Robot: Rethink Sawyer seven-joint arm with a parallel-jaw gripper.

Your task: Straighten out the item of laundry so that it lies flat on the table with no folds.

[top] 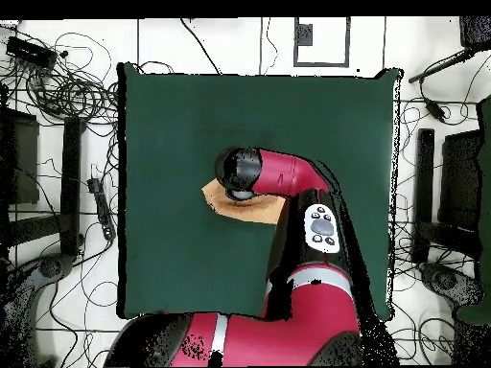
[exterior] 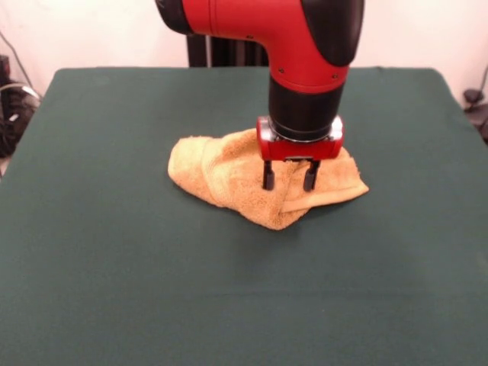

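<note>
The yellow-orange towel (exterior: 229, 179) lies crumpled and folded over itself near the middle of the dark green table (exterior: 114, 252). My gripper (exterior: 289, 184) hangs straight down over the towel's right part, its two black fingers (exterior: 268, 175) apart and open, tips just above or touching the cloth. Nothing is held. In the overhead view the arm covers most of the towel (top: 219, 199); only its left corner and a strip show. The gripper itself is hidden there under the arm's wrist.
The red arm (top: 288, 182) reaches from the base at the bottom across the table (top: 173, 125). Cables and stands (top: 67, 96) lie on the floor around the table.
</note>
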